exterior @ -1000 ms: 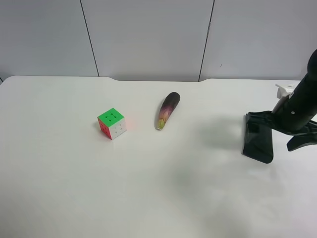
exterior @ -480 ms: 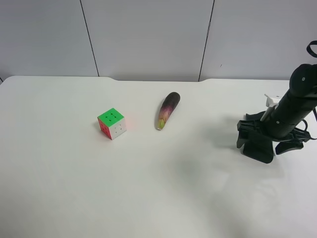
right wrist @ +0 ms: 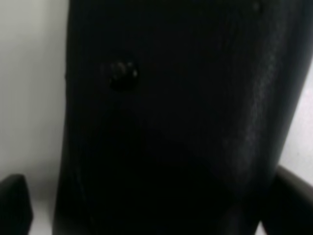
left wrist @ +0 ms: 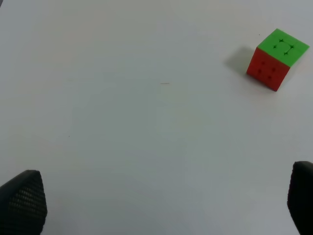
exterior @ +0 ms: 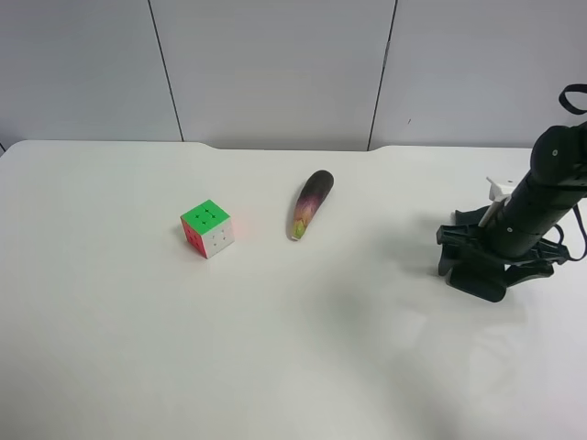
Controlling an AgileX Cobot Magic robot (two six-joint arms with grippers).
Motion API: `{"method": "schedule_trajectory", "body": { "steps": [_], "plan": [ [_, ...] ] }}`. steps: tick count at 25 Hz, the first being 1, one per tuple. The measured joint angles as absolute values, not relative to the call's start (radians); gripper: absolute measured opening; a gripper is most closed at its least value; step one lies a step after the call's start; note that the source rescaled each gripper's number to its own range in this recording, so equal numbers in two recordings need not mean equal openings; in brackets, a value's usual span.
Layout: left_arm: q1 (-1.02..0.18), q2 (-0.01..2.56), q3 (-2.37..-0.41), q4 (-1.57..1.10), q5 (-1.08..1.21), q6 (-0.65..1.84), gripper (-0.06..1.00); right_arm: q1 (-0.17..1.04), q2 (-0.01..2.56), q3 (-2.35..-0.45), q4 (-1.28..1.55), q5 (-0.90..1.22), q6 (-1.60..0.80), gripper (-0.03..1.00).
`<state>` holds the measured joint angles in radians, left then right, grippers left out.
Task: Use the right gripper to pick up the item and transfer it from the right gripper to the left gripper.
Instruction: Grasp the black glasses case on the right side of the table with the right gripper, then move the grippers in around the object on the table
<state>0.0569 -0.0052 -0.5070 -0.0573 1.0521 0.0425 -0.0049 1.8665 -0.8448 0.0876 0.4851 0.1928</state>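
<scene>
Your right gripper [exterior: 486, 261] stands spread around the flat black soft case [exterior: 481, 280]. In the right wrist view one fingertip [right wrist: 14, 203] shows on each side of the case [right wrist: 171, 98], and one of them has a strip of white table between it and the case's edge, so the jaws are not closed on it. A second ago this arm leaned in from the right edge with the case lying clear in front of it. Half a second ago it had swung upright over the case, and it has barely moved since. The thick black arm now rises from the case and tilts to the far right. The case lies on the white table [exterior: 275, 348] at the right, well apart from the purple eggplant-shaped toy [exterior: 310, 203] and the multicoloured puzzle cube [exterior: 207, 228], neither of which has moved. Your left gripper [left wrist: 161, 205] hangs wide open over bare table, with the cube [left wrist: 276, 58] off to one side.
</scene>
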Motion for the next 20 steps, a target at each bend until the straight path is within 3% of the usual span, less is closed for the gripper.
{"method": "schedule_trajectory", "body": {
  "steps": [4, 6, 20],
  "plan": [
    [0.057, -0.005, -0.507, -0.057, 1.052, 0.043, 1.00, -0.005, 1.868, -0.845, 0.088, 0.484, 0.185, 0.25],
    [0.057, -0.005, -0.507, -0.057, 1.052, 0.043, 1.00, -0.005, 1.868, -0.847, 0.087, 0.486, 0.176, 0.08],
    [0.057, -0.005, -0.507, -0.057, 1.052, 0.043, 1.00, -0.007, 1.768, -0.850, 0.088, 0.632, 0.073, 0.05]
  ]
}}
